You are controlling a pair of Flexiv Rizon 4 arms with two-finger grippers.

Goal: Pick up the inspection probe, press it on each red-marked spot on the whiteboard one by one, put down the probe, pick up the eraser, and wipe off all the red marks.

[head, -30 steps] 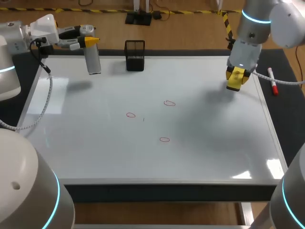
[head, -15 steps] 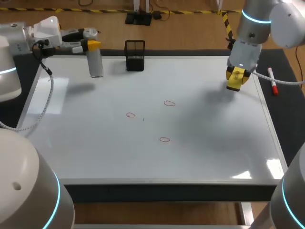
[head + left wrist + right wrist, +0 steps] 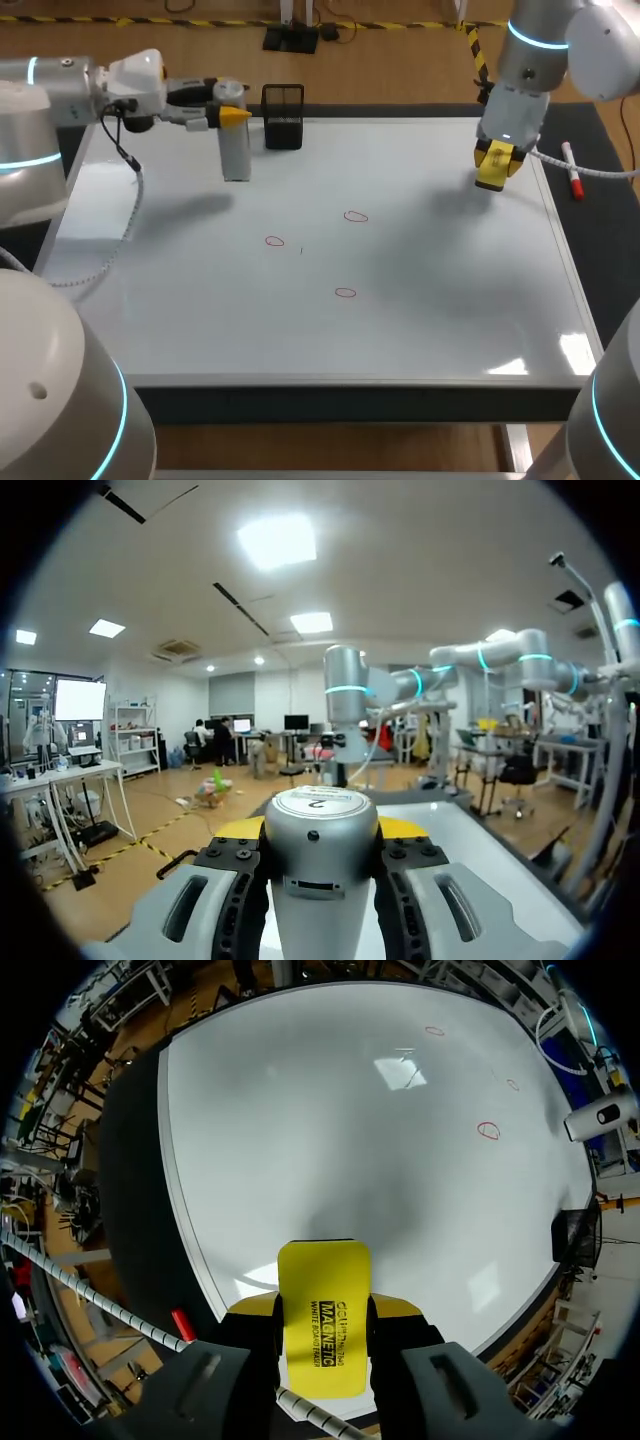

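Head view shows the left gripper (image 3: 232, 116) clamped from two sides on the top of a grey cylindrical metal probe (image 3: 235, 152). The probe hangs upright over the far-left part of the flat, glossy white whiteboard (image 3: 180, 300), just beside a black mesh pen holder (image 3: 284, 116). Its shadow lies apart from it, so I judge its tip is off the board. The right gripper (image 3: 497, 152) grips a yellow rectangular eraser (image 3: 490, 178) between its fingers over the far-right edge. Three small red oval marks are untouched: the left mark (image 3: 275, 241), the right mark (image 3: 356, 216) and the near mark (image 3: 345, 293). The step in hand looks like carrying the probe to the left mark. It should stay vertical, centre over the oval, come straight down and press lightly, since a sideways slide could smear the ink. The right arm is well apart from the marks, which leaves working room. A red-capped marker (image 3: 572, 172) lies on the dark mat past the right rim
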